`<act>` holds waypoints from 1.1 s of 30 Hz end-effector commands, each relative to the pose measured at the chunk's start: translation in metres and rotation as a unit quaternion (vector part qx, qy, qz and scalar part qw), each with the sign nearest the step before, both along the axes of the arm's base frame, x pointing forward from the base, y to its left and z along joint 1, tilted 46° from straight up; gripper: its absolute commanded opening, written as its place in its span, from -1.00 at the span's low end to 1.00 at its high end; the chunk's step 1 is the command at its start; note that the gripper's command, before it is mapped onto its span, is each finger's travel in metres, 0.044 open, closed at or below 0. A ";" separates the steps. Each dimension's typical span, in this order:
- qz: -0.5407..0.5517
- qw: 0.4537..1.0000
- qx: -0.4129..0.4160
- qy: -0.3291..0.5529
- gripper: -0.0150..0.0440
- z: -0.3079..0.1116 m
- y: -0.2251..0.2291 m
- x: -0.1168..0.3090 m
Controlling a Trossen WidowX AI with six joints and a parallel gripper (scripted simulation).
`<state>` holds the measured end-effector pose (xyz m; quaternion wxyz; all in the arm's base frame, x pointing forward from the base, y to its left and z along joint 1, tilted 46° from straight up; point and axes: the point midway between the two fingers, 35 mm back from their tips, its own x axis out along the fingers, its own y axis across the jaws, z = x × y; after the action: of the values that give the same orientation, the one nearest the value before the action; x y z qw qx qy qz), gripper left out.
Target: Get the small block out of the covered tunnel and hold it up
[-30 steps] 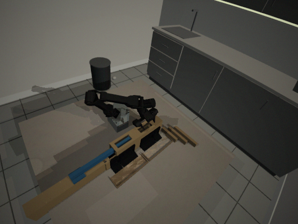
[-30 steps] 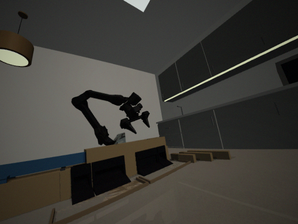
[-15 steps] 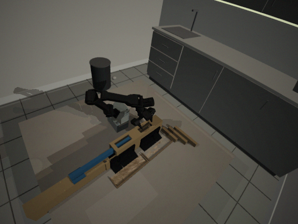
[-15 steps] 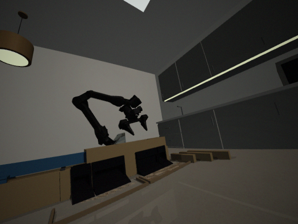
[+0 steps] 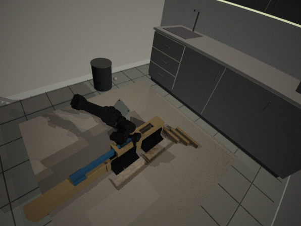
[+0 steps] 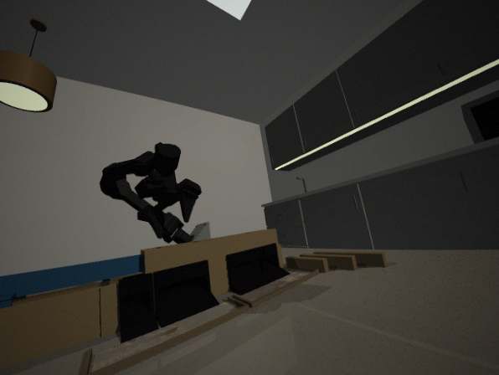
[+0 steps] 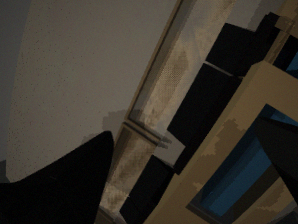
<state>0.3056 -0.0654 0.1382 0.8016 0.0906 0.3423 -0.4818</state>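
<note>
Grey cabinets [image 5: 199, 83] [image 6: 331, 222] line the room beside a pale floor mat [image 5: 182, 174] [image 6: 377, 310] [image 7: 75, 65], where empty fingers [image 5: 136, 138] [image 6: 189, 201] spread wide.

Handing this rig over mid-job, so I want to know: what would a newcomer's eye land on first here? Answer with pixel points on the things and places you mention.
Probably the long blue bar [image 5: 94, 165] [image 6: 75, 269] [image 7: 239, 175], running into one end of the tan tunnel [image 5: 157, 121] [image 6: 218, 247] [image 7: 215, 135]. Next, the black arm [image 5: 109, 116] [image 6: 115, 177], its open gripper [image 5: 127, 138] above the tunnel. Then three tan sticks [image 5: 180, 136] [image 6: 341, 259] beyond the tunnel's far end.
</note>
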 end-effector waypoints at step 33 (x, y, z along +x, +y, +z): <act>-0.248 0.959 -0.022 -0.137 1.00 0.032 -0.114 -0.060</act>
<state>0.2476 -0.1762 0.1759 0.6980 0.2208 0.1817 -0.6565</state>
